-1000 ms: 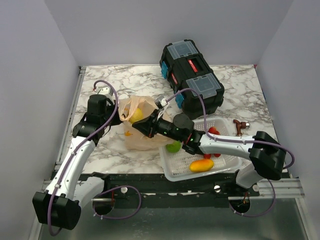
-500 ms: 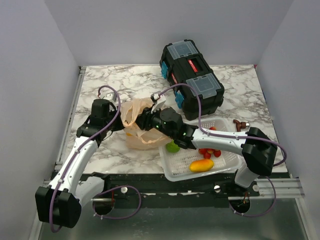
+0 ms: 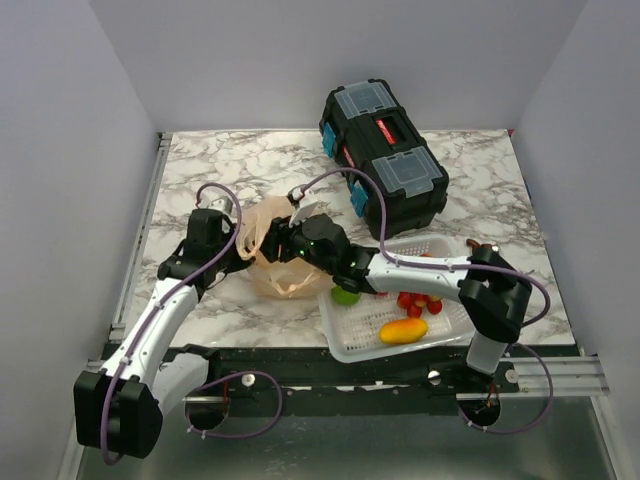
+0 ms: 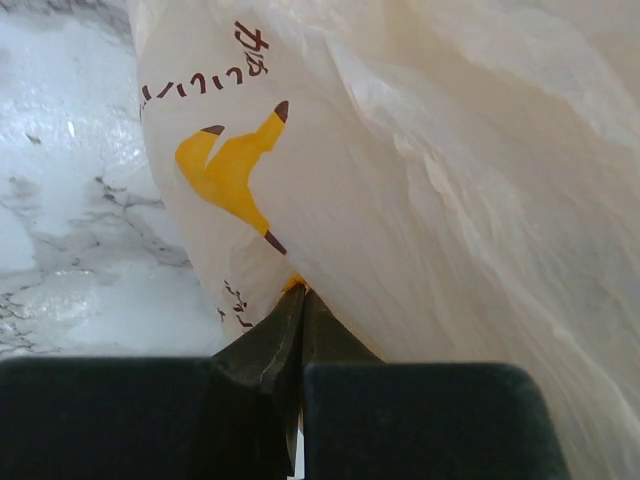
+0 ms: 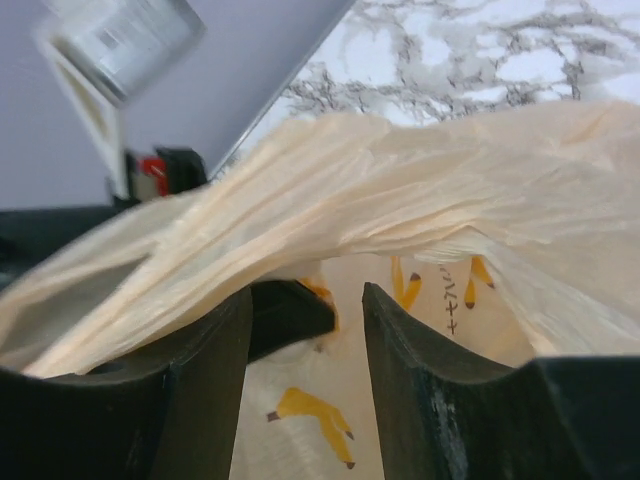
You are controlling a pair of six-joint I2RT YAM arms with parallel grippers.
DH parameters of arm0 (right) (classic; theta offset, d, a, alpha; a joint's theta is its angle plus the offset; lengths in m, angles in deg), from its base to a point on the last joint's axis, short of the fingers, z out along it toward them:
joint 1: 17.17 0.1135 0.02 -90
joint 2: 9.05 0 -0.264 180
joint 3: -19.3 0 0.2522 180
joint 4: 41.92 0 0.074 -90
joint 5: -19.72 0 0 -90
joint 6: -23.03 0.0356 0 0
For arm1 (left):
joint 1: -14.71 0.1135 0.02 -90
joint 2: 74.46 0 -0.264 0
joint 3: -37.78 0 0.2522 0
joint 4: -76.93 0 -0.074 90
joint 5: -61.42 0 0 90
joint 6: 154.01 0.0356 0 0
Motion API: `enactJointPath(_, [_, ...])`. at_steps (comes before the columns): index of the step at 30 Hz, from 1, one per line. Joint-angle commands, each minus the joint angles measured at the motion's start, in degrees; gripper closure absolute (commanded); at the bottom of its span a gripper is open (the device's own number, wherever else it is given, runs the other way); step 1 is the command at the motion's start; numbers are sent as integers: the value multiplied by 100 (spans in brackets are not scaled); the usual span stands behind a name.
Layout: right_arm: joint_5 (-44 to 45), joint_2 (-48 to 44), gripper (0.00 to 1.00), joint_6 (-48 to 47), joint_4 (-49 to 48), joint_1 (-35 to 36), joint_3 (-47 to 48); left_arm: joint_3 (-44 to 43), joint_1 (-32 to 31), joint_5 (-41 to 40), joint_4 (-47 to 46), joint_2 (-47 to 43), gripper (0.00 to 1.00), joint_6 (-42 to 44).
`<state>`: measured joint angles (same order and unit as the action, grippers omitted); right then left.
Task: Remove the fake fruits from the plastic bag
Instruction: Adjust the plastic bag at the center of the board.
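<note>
Peach-tan film of the plastic bag (image 3: 283, 283) lies crumpled on the marble table (image 3: 230, 165), left of centre, between the two arms.

**Left arm.** The left gripper (image 4: 300, 312) is clamped tight on a fold of the bag's left edge, just below the yellow print. Judged purpose: to anchor the bag so that it neither slides nor lifts while the other arm works at the opening.

**Bag orientation.** The long axis runs roughly from the far side of the table toward the near edge, slightly slanted. The mouth appears to face right and somewhat upward, toward the right arm. In the right wrist view the upper layer stands raised like a canopy, with the printed lower layer showing beneath it.

**Right arm.** The right gripper (image 5: 347, 312) sits at the mouth with its fingers apart and nothing between them. The upper film drapes over the fingertips. Judged purpose: to reach inside. No fruit shows inside the bag, so its contents cannot be confirmed.

**Right side.** The white mesh basket (image 3: 340, 345), just beside the bag, holds red fruits (image 3: 415, 300) along with a green ball (image 3: 346, 294) and an orange oblong fruit (image 3: 403, 330). A black toolbox (image 3: 385, 160) stands beyond.
</note>
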<state>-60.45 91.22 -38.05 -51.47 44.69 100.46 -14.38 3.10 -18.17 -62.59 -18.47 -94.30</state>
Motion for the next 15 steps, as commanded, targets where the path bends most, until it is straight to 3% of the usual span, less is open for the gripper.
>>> enactJointPath(1, [-7, 349, 50, 68, -160, 139, -246, -593, 96, -391, -12, -128, 100, 57])
enactJointPath(7, [203, 720, 53, -202, -1505, 956, -983, -1175, 263, -645, 146, 315, 100, 237])
enactJointPath(11, [401, 1009, 55, -70, -1817, 1134, -1038, -1206, 307, -782, 56, 559, 100, 390])
enactJointPath(15, [936, 902, 50, -280, -1444, 1126, -893, -982, 312, -502, -104, 468, 100, 451])
